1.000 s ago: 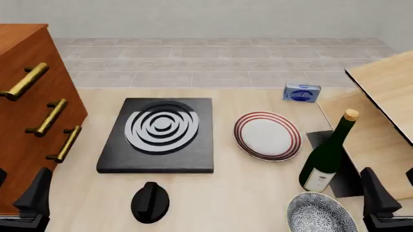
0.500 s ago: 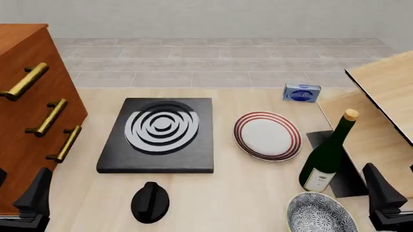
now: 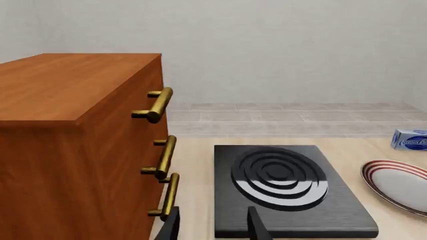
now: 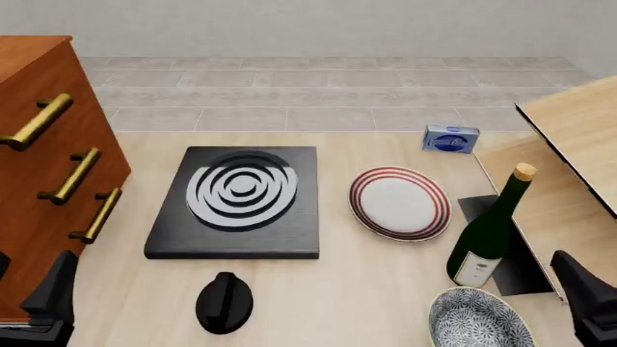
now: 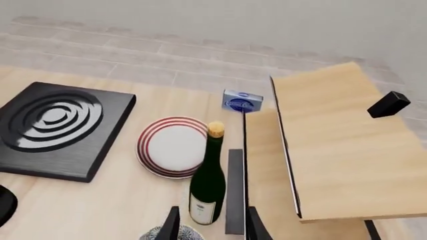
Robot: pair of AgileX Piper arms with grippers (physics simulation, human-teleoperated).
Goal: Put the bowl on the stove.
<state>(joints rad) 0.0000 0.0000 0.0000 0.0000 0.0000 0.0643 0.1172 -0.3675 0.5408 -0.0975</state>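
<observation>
The bowl [image 4: 479,319], blue-grey floral with a pale rim, stands at the table's near right edge; a sliver of it shows in the right wrist view [image 5: 165,234]. The stove [image 4: 237,202], a black slab with silver rings, lies left of centre and shows in both wrist views [image 3: 283,183] [image 5: 59,128]. My right gripper [image 4: 588,303] is open and empty, to the right of the bowl and apart from it; its fingers [image 5: 171,225] stand wide. My left gripper [image 4: 50,295] is open and empty at the near left, short of the stove [image 3: 213,229].
A green wine bottle [image 4: 490,230] stands just behind the bowl. A red-ringed white plate [image 4: 400,203] lies right of the stove. A black knob [image 4: 225,302] sits in front of the stove. A wooden cabinet [image 4: 43,166] stands at the left, a wooden rack [image 4: 568,144] at the right, a blue box [image 4: 450,139] behind.
My right gripper has shifted right and lower in the front view, farther from the bowl. The left gripper and all objects have stayed still.
</observation>
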